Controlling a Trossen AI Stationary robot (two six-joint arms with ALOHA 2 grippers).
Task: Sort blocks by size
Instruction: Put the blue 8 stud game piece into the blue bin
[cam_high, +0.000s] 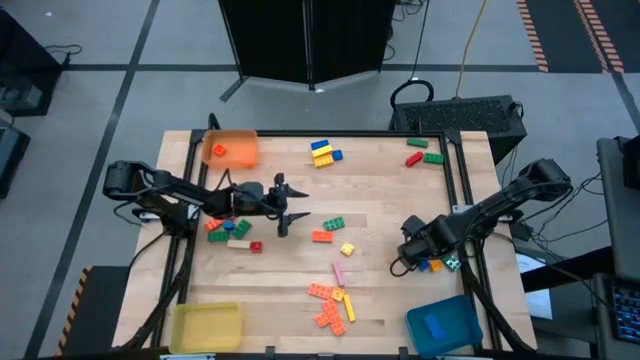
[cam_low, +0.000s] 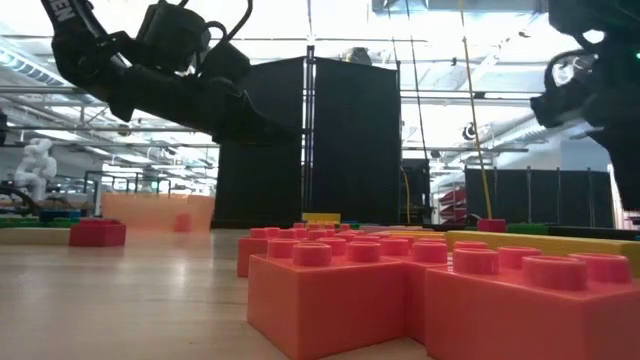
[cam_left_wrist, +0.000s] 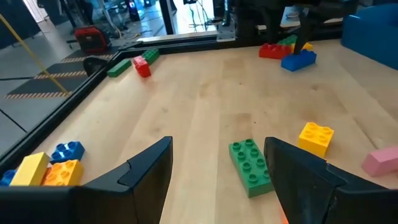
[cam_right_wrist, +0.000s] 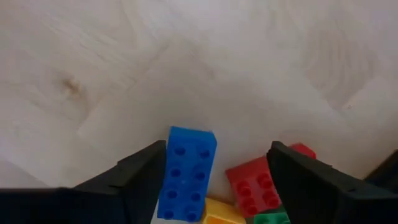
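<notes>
1. Hovering low over the right side of the pale wooden desk (cam_high: 390, 200), the right gripper (cam_right_wrist: 214, 171) is standing with its jaws spread wide and gripping nothing.
2. Lying directly between those jaws in the right wrist view is a long blue studded plastic brick (cam_right_wrist: 185, 174); its long axis is running along the gripper's reach, so the fingers are flanking its long sides, with a visible gap only on the right side.
3. Crowding that blue brick are a red studded brick (cam_right_wrist: 255, 186), a yellow brick (cam_right_wrist: 214, 214) and a green brick (cam_right_wrist: 273, 219); the red one is sitting inside the jaw span too, which in my judgement is risking a double pick-up.
4. Waiting just beside this cluster, toward the desk's front edge, is the blue square plastic tray (cam_high: 444, 325).
5. Holding above the desk's left-centre, the left gripper (cam_left_wrist: 217, 168) is likewise open and empty, with a green two-by-four studded brick (cam_left_wrist: 250, 167) lying ahead between its fingers.
6. Judging by position, the right arm is the nearer one to the blue brick.
</notes>
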